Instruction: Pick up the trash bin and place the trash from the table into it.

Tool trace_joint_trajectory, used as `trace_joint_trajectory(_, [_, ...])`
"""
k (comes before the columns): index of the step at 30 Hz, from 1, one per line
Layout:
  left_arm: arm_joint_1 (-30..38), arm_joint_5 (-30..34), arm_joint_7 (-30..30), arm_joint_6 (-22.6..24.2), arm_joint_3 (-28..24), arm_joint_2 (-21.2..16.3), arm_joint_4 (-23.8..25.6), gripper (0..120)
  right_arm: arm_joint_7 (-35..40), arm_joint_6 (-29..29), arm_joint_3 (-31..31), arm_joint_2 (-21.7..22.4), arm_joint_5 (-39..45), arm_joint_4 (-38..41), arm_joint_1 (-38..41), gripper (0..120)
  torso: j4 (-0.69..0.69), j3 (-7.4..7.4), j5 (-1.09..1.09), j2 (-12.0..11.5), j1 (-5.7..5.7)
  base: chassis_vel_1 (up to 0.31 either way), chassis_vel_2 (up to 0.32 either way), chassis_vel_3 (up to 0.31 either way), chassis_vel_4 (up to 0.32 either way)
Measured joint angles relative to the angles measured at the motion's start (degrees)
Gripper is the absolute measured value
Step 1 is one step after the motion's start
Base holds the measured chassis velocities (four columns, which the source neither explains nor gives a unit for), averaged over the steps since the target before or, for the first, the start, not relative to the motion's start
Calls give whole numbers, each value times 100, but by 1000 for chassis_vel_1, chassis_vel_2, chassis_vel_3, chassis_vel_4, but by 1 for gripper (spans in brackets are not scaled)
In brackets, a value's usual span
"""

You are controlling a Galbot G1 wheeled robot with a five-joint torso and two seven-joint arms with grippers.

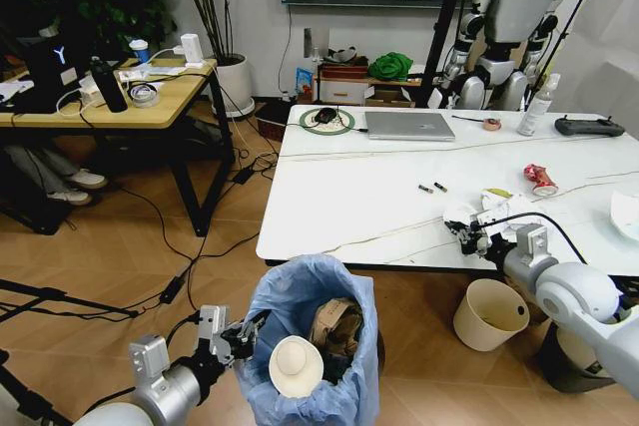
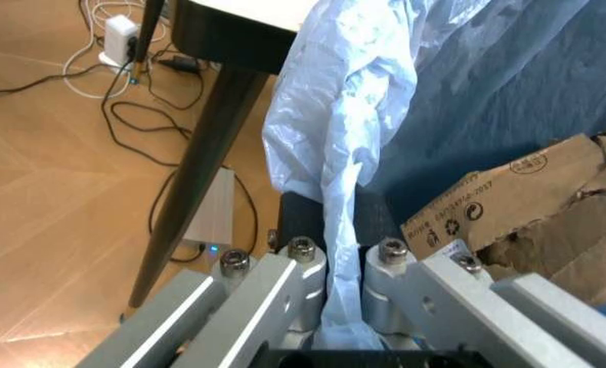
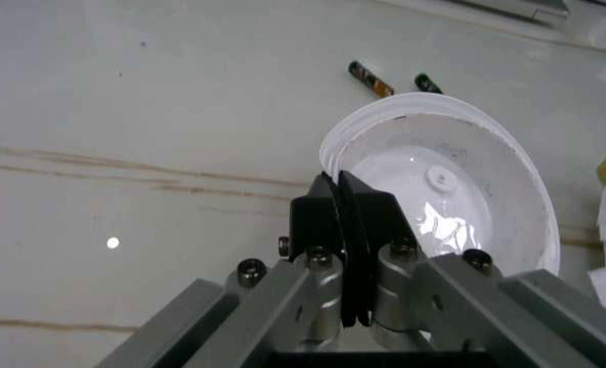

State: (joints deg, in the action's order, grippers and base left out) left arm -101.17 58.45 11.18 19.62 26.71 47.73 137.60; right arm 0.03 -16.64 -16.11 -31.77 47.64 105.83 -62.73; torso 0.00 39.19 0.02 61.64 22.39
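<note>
Head view first: the bin [image 1: 312, 346] sat on the floor just off the bench's [image 1: 369, 212] near edge, at about 6 o'clock in the shot, already holding cardboard [image 1: 334, 326] and a white cup [image 1: 296, 366]. The left claw [image 1: 243, 334] came in low from 7 o'clock and had the bag's rim at the bin's 9 o'clock side. The right claw [image 1: 465, 235] was stretched out over the bench at roughly 4 o'clock, on a white bowl [image 1: 460, 214]. More trash was left further right: a red can [image 1: 540, 179] and crumpled paper [image 1: 496, 199].

Left wrist view: left claw [image 2: 341, 264] pressed together on a bunched fold of the blue bag [image 2: 339, 146], cardboard [image 2: 518, 207] just beside it, inside the bin.

Right wrist view: right claw [image 3: 346, 211] pinched flat on the rim of the bowl [image 3: 452, 188], which lay on the bench [image 3: 129, 115] near two small batteries [image 3: 370, 78].

So I'd say this was mid-clearing, with the bowl grabbed but not lifted. The next move probably needs a carry toward the bin mouth and a release over it, without tugging the bag.
</note>
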Motion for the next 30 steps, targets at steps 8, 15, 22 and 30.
trace_joint_trajectory(8, [202, 68, 22, 0, -221, -188, -24, 0, 3, 555, -214, 38, 474, 689, 27, 0, 0, 0, -2, 0, 0, 0, 0, 0, 0])
trace_joint_trajectory(15, [582, 239, 124, 12, -411, -269, -148, 0, -753, 1250, -169, 195, 992, 1616, -35, 0, 0, 0, -2, 0, 0, 0, 0, 0, 0])
trace_joint_trajectory(22, [844, 369, 234, 45, -602, -243, -215, 0, -1932, 1863, -43, 642, 1083, 2093, -365, 0, -1, 0, -2, 0, 0, 0, 0, 0, 0])
trace_joint_trajectory(30, [1011, 378, 300, 82, -816, -69, -304, 0, -2737, 1973, 256, 1022, 1127, 2457, -327, 0, 0, 0, -2, 0, 0, 0, 0, 0, 0])
